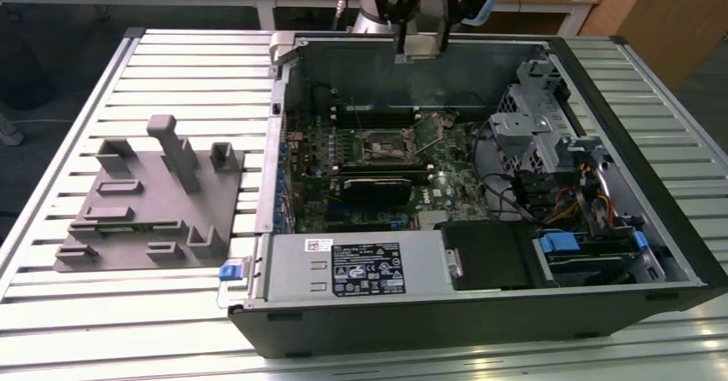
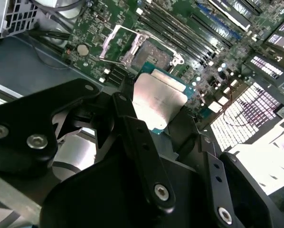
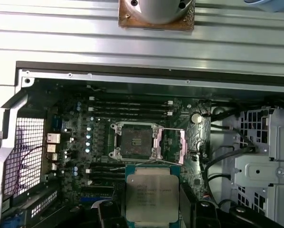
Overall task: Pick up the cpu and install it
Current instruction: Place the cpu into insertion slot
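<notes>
The computer case (image 1: 455, 326) is laid open, its socket (image 3: 135, 142) bare. The cpu (image 3: 151, 194) is held above the board (image 3: 80, 133) near that socket, clamped by its edges in the gripper (image 2: 158, 124); it is judged light, stiff, fragile underneath

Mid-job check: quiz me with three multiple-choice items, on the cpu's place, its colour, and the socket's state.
1. Where is the cpu? A in the socket; B held in the pincer; C on the floor.
2. Its top is: A silver; B black; C red.
3. The socket is: A latched shut; B taped over; C open and empty.
Answers: 1 B: the pincer grips it above the board. 2 A: pale metal shows. 3 C: its frame is flipped open, seat bare.
</notes>
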You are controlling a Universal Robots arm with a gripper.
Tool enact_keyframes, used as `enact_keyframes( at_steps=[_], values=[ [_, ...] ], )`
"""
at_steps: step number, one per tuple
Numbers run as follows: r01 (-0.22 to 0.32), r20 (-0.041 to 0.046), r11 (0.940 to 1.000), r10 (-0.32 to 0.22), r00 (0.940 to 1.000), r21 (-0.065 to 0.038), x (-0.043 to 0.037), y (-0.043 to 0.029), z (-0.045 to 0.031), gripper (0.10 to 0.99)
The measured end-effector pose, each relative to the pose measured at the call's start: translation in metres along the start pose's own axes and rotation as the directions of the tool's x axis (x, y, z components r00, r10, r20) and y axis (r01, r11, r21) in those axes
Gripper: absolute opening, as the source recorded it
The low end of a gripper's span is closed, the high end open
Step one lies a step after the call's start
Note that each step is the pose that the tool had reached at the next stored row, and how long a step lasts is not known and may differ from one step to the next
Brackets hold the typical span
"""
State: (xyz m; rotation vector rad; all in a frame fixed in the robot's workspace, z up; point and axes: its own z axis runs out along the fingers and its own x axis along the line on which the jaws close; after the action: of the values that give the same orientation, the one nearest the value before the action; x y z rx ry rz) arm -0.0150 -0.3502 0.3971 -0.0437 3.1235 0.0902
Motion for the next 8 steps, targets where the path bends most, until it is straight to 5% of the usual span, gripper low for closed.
enact_keyframes(
  at_steps=[4, 8],
  values=[
    [-0.005, 0.0003, 1.0, 0.005, 1.0, 0.0, -0.0014, 0.0, 0.0001, 0.537],
    [-0.066, 0.0039, 0.9978, 0.066, 0.9978, 0.001, -0.0014, 0.0, 0.0008, 0.537]
  ],
)
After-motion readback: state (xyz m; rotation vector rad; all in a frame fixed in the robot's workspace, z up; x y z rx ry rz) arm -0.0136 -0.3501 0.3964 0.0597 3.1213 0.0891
